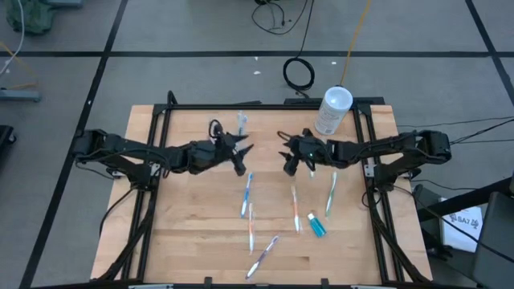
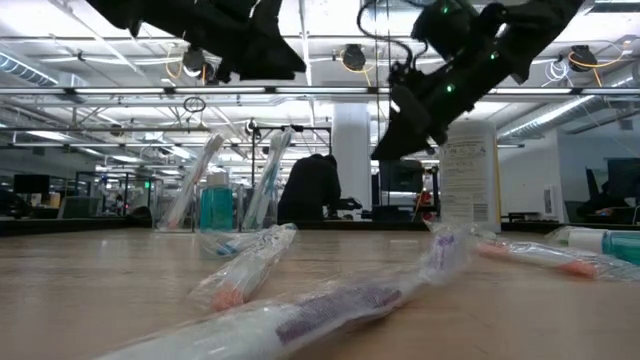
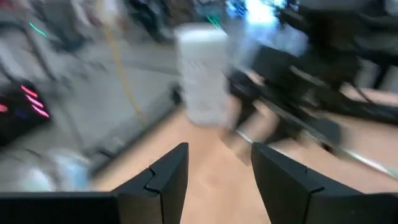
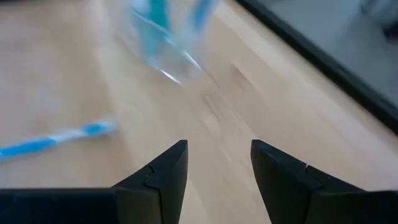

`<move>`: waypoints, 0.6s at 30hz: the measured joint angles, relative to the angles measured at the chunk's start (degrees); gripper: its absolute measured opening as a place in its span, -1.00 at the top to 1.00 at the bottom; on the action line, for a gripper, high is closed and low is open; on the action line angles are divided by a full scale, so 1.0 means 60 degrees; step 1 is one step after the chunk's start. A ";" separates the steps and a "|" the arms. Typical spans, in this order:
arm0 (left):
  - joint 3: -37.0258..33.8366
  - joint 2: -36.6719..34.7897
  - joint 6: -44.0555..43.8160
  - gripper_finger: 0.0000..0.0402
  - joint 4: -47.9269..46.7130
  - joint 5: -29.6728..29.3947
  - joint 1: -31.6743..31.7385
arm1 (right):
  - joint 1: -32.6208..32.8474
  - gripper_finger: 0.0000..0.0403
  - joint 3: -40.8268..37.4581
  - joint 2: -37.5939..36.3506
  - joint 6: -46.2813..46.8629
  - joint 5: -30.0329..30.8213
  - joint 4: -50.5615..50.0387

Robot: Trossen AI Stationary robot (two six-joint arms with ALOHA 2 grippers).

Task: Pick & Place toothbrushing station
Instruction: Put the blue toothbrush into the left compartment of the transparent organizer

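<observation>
The toothbrushing station is a small clear cup [image 1: 242, 122] standing upright on the table near its far edge, with toothbrushes sticking up out of it [image 2: 215, 200]. In the right wrist view it is a blurred shape [image 4: 163, 45]. My left gripper [image 1: 241, 157] hovers open above the table, just nearer than the cup and a little to its right. My right gripper [image 1: 288, 159] hovers open to the right of it, pointing toward the cup. Both wrist views show only bare wood between the fingers [image 3: 217, 168] [image 4: 217, 165].
A white canister [image 1: 333, 111] stands at the far right [image 2: 468, 175]. Several wrapped toothbrushes [image 1: 246, 194] [image 1: 331, 193] [image 1: 263, 257] and a small blue tube [image 1: 316, 225] lie on the near half of the table. A black frame [image 1: 152, 144] rims the table.
</observation>
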 joint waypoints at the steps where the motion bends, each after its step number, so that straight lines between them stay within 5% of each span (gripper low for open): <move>1: 0.0000 0.0001 -0.0461 0.10 -0.0419 0.0326 -0.0046 | -0.0130 0.16 -0.0004 0.0000 0.0141 0.0004 -0.0211; 9: -0.0004 0.0552 -0.4803 0.10 -0.3085 0.1811 -0.0597 | -0.0425 0.17 -0.0004 0.0000 0.0594 -0.0009 -0.0240; 18: -0.0004 0.2442 -0.7318 0.10 -0.2813 0.1995 -0.1309 | -0.0404 0.17 -0.0004 0.0000 0.0597 -0.0033 -0.0157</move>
